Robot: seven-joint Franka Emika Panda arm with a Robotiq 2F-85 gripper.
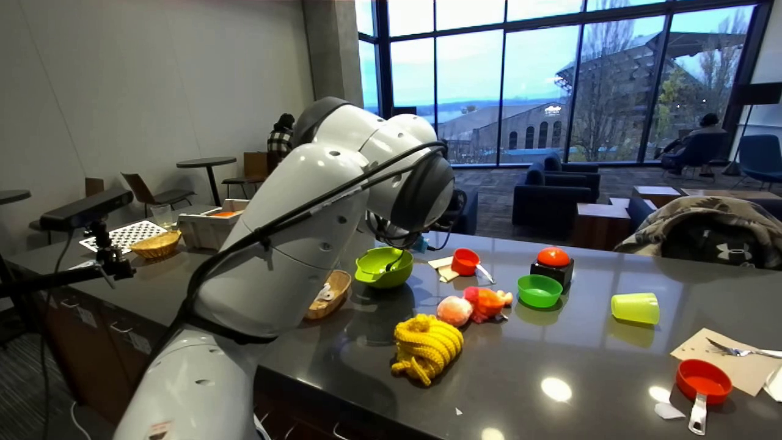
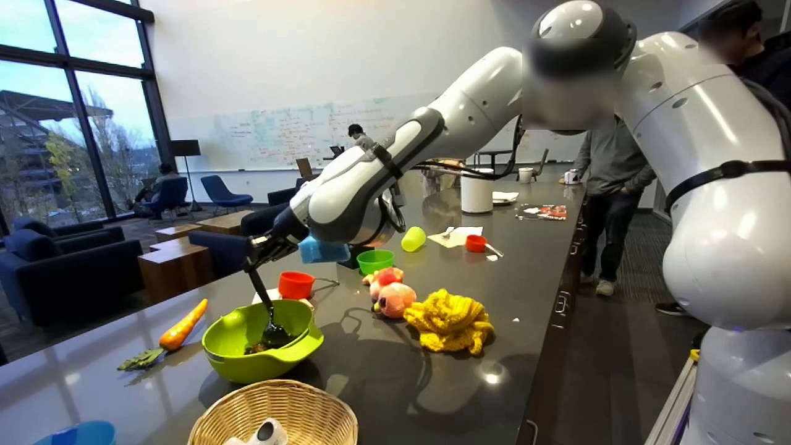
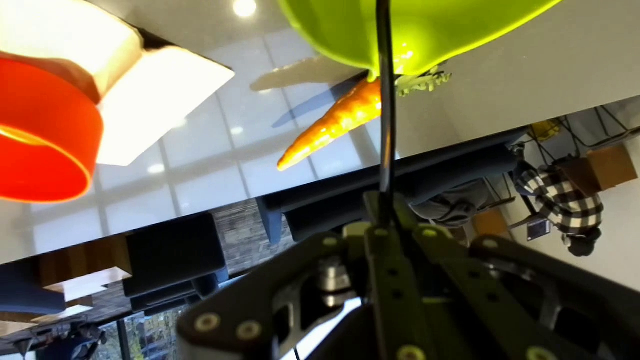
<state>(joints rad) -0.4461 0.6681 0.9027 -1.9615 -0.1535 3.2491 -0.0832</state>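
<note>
"Claw (image 3: 384, 207) clamped on something, or what?"
"Yep, black spoon (image 3: 386, 100), gripped by the handle. Runs down from the claw, tilted, head inside the green bowl (image 2: 238, 366)."
"And that carrot (image 2: 178, 332)?"
"Lying on the desk (image 2: 383, 402) near the bowl, not touching it from where I'm standing."

Orange carrot (image 2: 178, 332), yellow knitted bundle (image 2: 450, 321), wicker basket (image 2: 296, 402)

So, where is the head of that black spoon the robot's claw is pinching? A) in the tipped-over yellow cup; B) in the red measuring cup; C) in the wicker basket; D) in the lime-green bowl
D: both exterior views show the head of the black spoon down inside the lime-green bowl, with the gripper closed on its handle.
</note>
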